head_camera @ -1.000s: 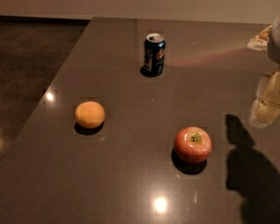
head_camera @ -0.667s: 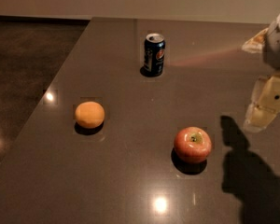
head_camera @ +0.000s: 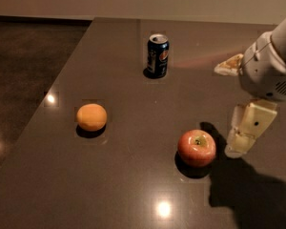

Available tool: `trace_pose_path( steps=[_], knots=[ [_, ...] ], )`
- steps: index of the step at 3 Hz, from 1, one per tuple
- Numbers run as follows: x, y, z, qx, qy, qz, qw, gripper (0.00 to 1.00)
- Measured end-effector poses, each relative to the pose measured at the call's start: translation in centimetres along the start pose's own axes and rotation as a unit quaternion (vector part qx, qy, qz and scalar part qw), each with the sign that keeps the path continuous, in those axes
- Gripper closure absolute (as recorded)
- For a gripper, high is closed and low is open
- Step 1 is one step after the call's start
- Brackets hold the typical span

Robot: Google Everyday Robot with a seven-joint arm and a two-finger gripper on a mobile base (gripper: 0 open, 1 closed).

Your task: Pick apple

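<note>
Apple (head_camera: pixel 196 148) is seen resting on the dark desk (head_camera: pixel 133 185) at the near right, stem dimple up. It is well apart from the orange fruit (head_camera: pixel 91 117) at the left and the blue can (head_camera: pixel 158 55) on the far side. The gripper (head_camera: pixel 246 130) is held just right of the apple, low over the desk and apart from the fruit; it is set wide open. For a sound pick, it is best centred over the apple, spread wider than the round body, lowered to the widest girth and closed gently, since the glossy skin is likely to slip.
</note>
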State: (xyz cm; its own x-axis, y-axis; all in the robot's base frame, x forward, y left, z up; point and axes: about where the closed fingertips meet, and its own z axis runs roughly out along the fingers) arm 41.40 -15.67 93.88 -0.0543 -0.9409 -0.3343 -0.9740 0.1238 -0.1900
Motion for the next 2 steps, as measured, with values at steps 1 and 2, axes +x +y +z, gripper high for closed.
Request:
trace_pose_path(
  steps=[1, 2],
  knots=[
    [-1.7, 1.7, 2.4, -0.027, -0.018, -0.032, 0.999, 0.0],
    [-2.4, 3.1, 5.3, -0.052, -0.023, -0.06, 0.9966, 0.0]
  ],
)
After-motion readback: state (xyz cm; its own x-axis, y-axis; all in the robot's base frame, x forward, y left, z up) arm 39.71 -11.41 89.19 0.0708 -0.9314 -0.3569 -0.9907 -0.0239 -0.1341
